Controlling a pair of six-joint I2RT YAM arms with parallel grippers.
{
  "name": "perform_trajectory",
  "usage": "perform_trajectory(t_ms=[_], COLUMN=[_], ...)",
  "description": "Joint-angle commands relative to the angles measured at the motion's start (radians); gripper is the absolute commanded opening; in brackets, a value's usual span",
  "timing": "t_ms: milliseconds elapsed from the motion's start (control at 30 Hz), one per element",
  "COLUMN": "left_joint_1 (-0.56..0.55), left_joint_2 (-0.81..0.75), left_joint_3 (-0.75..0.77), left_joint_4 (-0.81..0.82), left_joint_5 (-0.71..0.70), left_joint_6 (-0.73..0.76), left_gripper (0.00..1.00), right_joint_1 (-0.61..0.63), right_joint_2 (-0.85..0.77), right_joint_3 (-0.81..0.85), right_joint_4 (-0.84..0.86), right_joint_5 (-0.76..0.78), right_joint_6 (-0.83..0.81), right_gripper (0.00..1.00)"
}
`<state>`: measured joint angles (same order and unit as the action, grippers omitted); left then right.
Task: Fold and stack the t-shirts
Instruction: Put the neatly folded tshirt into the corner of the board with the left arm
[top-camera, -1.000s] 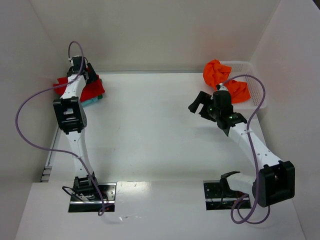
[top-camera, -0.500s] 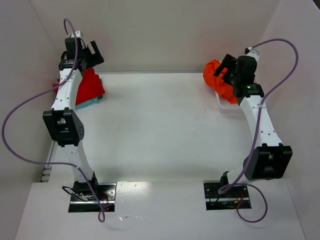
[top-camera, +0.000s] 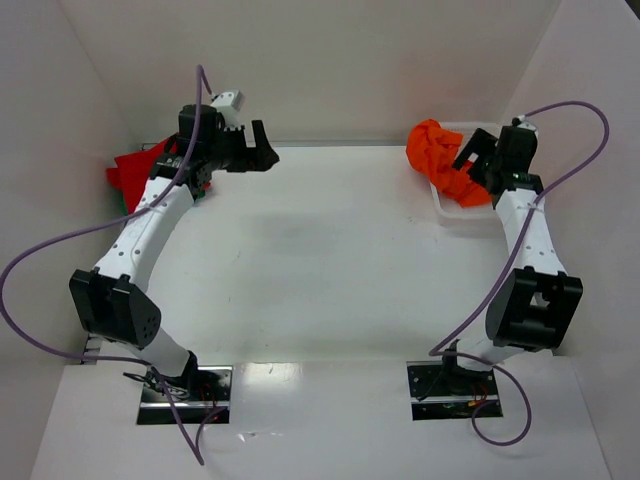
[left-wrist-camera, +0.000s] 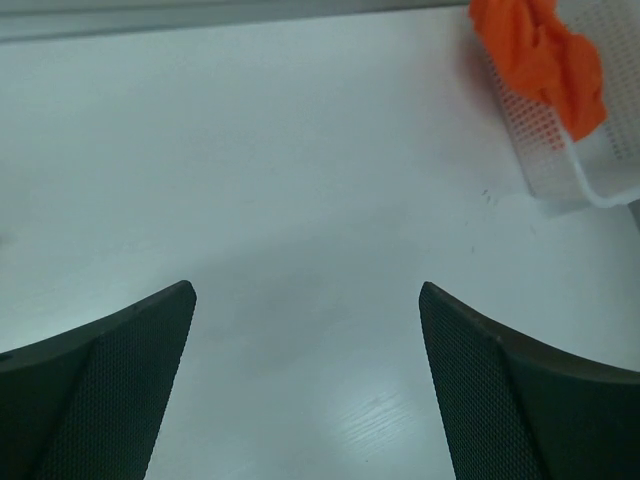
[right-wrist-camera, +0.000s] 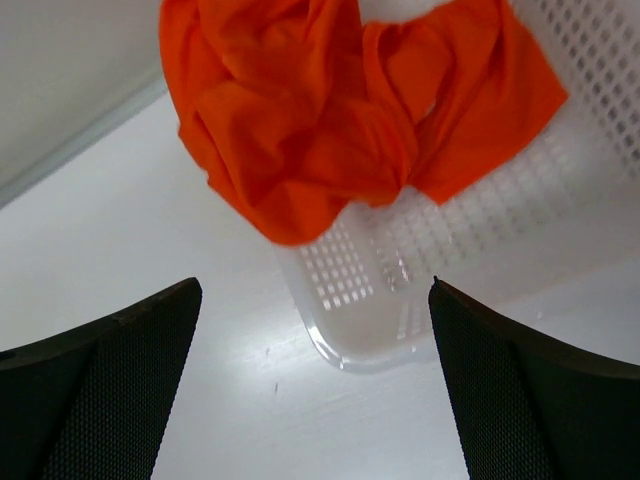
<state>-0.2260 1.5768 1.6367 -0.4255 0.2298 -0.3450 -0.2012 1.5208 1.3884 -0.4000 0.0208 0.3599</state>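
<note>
Our right pincer (right-wrist-camera: 312, 290) hangs released, jaws wide and empty, over the near corner of the basket (right-wrist-camera: 370, 340). The orange shirt (right-wrist-camera: 330, 130) lies bunched straight ahead of it, draped over the basket's rim, its bulk running across our jaws. The right arm is plainly nearer. Our left pincer (top-camera: 262, 152), also released, is well apart across the worktop (top-camera: 320, 260), with the red shirt (top-camera: 135, 172) behind it.

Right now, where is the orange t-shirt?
In the top view, the orange t-shirt lies crumpled at the far right corner of the table. It sits in the white mesh basket, spilling over the basket's left rim.
</note>
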Motion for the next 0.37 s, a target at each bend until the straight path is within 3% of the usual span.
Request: perform_trajectory(t_ms=[0,200,333], left_joint_1=[0.013,0.004,0.004], left_joint_2=[-0.023,-0.102,-0.103], left_joint_3=[-0.063,-0.158,-0.129], left_joint_4=[-0.022,0.043,0.001], left_joint_5=[-0.039,-0.089,-0.118], left_joint_6=[-0.031,0.007,0.07], left_gripper=[1.0,1.0,1.0], right_joint_1=[-0.001,-0.001,-0.001], right_joint_2=[-0.121,-0.269,-0.294], right_joint_3=[-0.122,-0.192,-0.192], right_joint_4=[0.073,0.087,0.078], right_joint_5=[-0.093,-0.024,-0.035], right_joint_6=[-0.003,-0.016,-0.016], right_gripper=[1.0,1.0,1.0])
